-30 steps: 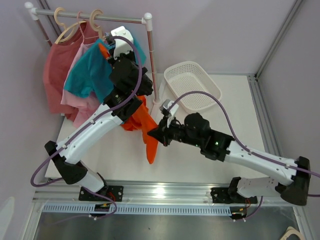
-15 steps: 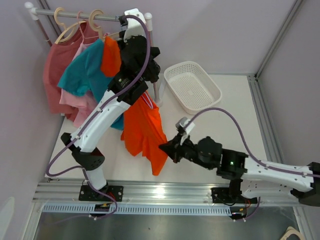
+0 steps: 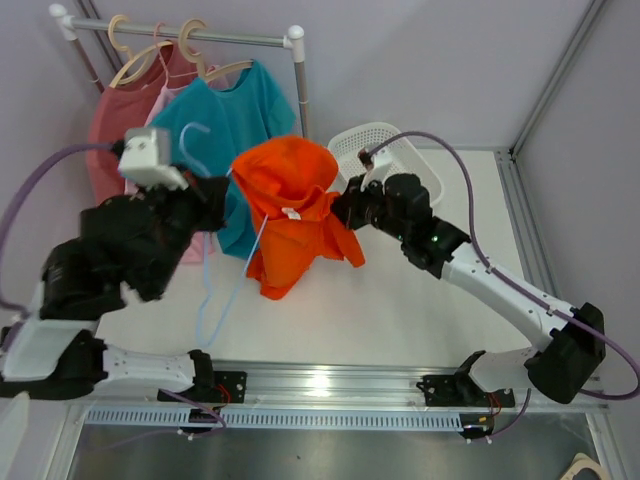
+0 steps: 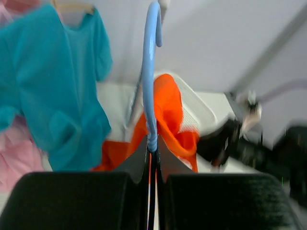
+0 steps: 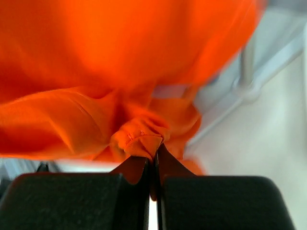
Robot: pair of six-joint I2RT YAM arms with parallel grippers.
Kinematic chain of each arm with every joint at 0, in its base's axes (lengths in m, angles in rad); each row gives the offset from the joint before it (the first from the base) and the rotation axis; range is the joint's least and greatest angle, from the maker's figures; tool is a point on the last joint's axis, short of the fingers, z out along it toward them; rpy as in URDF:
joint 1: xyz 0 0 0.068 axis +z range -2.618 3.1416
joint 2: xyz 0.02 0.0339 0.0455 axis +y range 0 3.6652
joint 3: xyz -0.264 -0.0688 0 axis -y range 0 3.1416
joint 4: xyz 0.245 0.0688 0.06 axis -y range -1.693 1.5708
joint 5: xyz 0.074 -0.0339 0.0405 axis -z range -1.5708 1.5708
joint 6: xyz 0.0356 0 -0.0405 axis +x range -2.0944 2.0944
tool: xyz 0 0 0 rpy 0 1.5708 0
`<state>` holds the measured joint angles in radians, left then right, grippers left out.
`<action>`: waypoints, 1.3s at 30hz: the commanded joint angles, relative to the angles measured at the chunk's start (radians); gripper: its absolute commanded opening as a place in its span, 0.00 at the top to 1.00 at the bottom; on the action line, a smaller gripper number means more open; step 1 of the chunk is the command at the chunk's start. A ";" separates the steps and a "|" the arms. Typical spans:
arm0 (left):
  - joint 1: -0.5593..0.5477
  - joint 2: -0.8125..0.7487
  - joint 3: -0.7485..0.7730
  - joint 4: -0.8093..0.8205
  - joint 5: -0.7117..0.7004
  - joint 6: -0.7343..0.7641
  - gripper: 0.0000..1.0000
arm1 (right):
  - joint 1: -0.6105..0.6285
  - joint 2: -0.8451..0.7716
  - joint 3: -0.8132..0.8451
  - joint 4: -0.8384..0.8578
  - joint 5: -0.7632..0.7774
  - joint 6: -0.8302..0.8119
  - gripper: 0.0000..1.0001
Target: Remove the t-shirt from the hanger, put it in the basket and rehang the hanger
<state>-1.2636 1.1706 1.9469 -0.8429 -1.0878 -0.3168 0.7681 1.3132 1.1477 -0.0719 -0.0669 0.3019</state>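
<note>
The orange t-shirt [image 3: 290, 205] hangs bunched in the air over the middle of the table. My right gripper [image 3: 345, 207] is shut on a fold of the orange t-shirt [image 5: 139, 139] at its right edge; in the right wrist view the right gripper [image 5: 154, 155] pinches that fold tightly. The light-blue hanger [image 3: 205, 290] is left of the shirt, hook up, and one of its arms seems to reach into the cloth. My left gripper [image 3: 220, 190] is shut on the hanger [image 4: 151, 72] just below the hook, and the left gripper [image 4: 152, 146] shows both jaws pressed on the neck.
A clothes rack [image 3: 298, 100] at the back left carries a teal shirt [image 3: 225, 125] and a red shirt [image 3: 105, 150] on wooden hangers, and a pink one on a thin pink hanger. A white basket [image 3: 405, 150] stands at the back, right behind my right gripper. White table [image 3: 400, 310] lies below.
The left arm has swung away from the rack to the left and nearer, taking the blue hanger along. The right arm has moved the orange shirt back towards the basket, bunching it.
</note>
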 commanded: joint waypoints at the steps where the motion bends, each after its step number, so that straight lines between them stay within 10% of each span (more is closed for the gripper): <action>1: 0.000 -0.138 -0.184 -0.209 0.287 -0.346 0.99 | -0.073 0.043 0.134 0.009 -0.054 -0.024 1.00; 9: -0.011 -0.477 -0.670 -0.179 0.450 -0.406 0.99 | -0.260 0.092 0.486 -0.095 -0.040 -0.021 1.00; 21: -0.011 -0.692 -0.873 -0.117 0.373 -0.366 0.99 | -0.412 0.634 1.466 -0.281 -0.135 -0.026 1.00; 28: -0.011 -0.664 -0.881 -0.117 0.296 -0.350 0.99 | -0.492 0.684 1.376 -0.036 -0.159 0.026 1.00; 39: 0.039 -0.605 -0.830 0.084 0.136 -0.159 0.99 | -0.520 0.857 1.140 -0.461 -0.011 0.002 0.88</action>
<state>-1.2556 0.5274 1.0702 -0.9253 -0.8978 -0.5877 0.2462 2.0998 2.3337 -0.3340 -0.1368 0.3099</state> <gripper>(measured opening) 0.028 0.090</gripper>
